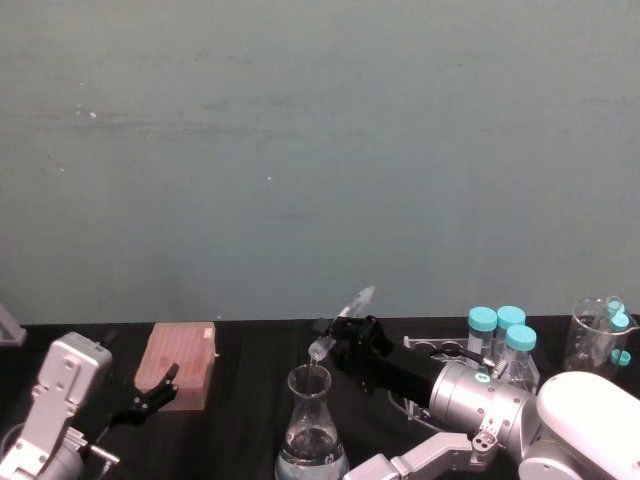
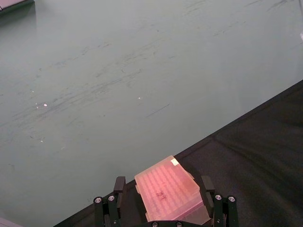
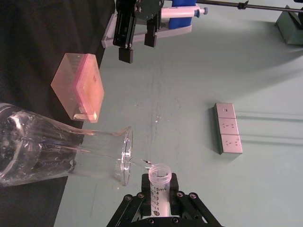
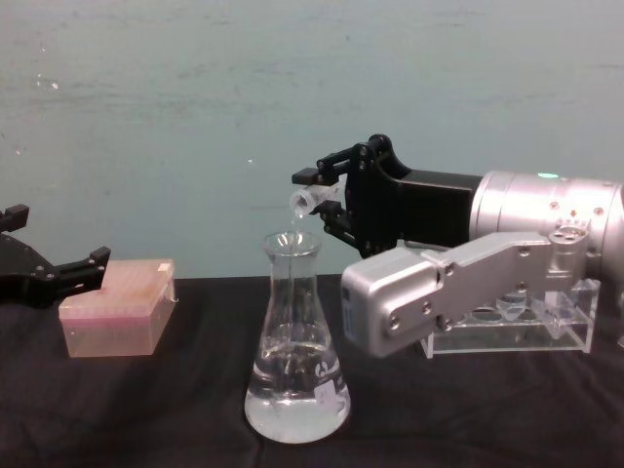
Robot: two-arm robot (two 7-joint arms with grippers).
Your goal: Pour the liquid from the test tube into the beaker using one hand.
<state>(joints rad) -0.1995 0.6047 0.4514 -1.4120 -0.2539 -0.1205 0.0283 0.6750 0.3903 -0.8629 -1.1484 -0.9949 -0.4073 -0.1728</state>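
Clamping the test tube (image 4: 305, 198), the right gripper (image 4: 320, 198) hangs by the beaker (image 4: 295, 322) — tube mouth over its rim (liquid (image 4: 292, 392) inside).

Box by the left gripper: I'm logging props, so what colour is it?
Pale translucent pink box, clearest in the chest view.

The right arm (image 4: 546, 210) reaches in from the right with its forearm about level. Its claw (image 4: 320, 195) is held high, with both fingers clamped on the tilted test tube (image 1: 355, 300). The left arm (image 1: 60, 390) sits low at the left, its claw (image 1: 152, 392) spread open and pointing forward.
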